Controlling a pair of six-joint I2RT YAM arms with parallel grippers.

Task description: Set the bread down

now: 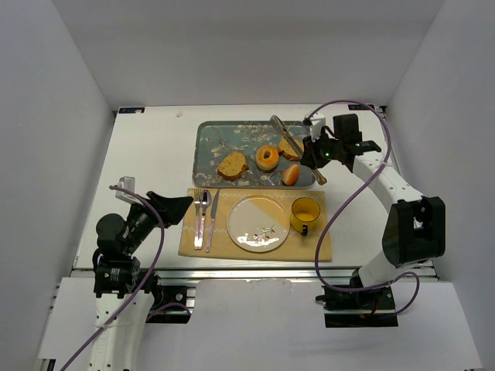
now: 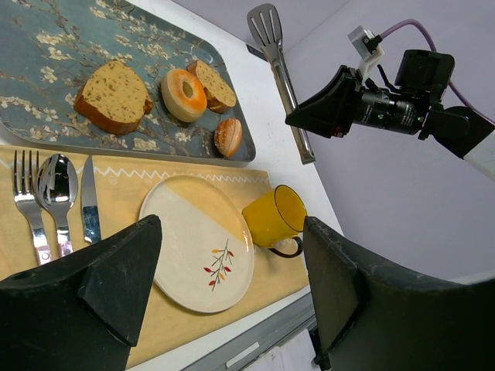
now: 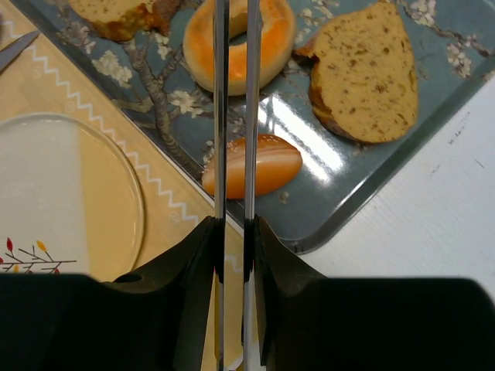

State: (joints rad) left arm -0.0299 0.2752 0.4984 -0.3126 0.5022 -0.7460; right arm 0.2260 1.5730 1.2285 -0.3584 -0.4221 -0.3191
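Observation:
The bread is a thick golden-brown slice with a dark crust, lying on the left part of the blue flowered tray. It also shows in the left wrist view and at the top edge of the right wrist view. My right gripper is shut on metal tongs above the tray's right end. The tong arms stand close together and hold nothing. My left gripper is open and empty, high over the table's near left.
A larger, lighter pointed slice, a bagel and a small orange bun piece share the tray. In front lies a yellow placemat with a plate, a yellow mug and cutlery.

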